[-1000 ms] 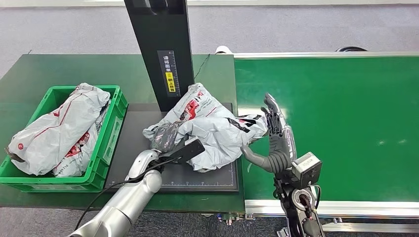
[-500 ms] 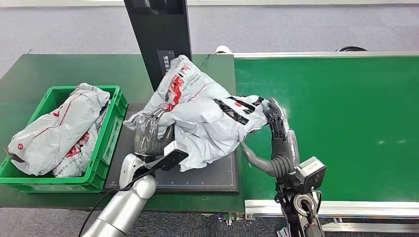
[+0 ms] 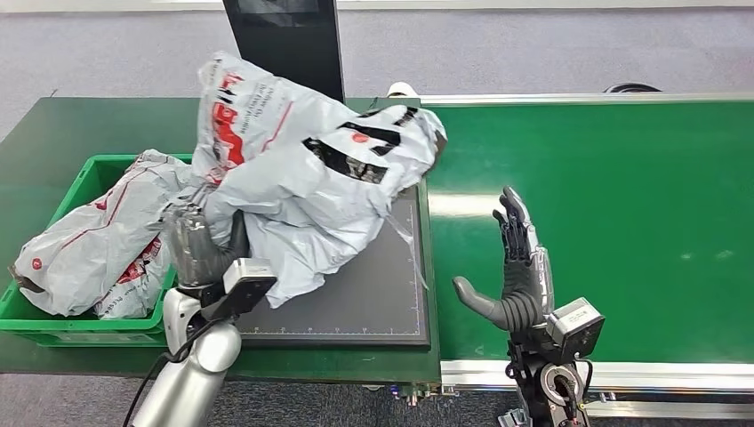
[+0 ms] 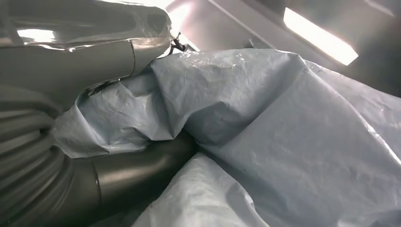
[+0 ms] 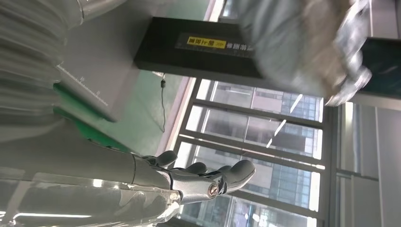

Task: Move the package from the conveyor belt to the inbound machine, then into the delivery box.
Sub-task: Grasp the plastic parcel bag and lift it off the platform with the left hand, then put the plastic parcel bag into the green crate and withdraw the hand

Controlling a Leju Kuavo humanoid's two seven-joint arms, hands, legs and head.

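Now | left hand (image 3: 197,253) grips package (image 3: 302,169) | right hand (image 3: 518,271) spread, holding nothing

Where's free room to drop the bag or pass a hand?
The conveyor belt is bare beyond the open right hand. The black scanner plate is bare toward its front and belt-side edges. The green crate is crowded: grey packages fill it. The left hand holds the lifted package beside it.
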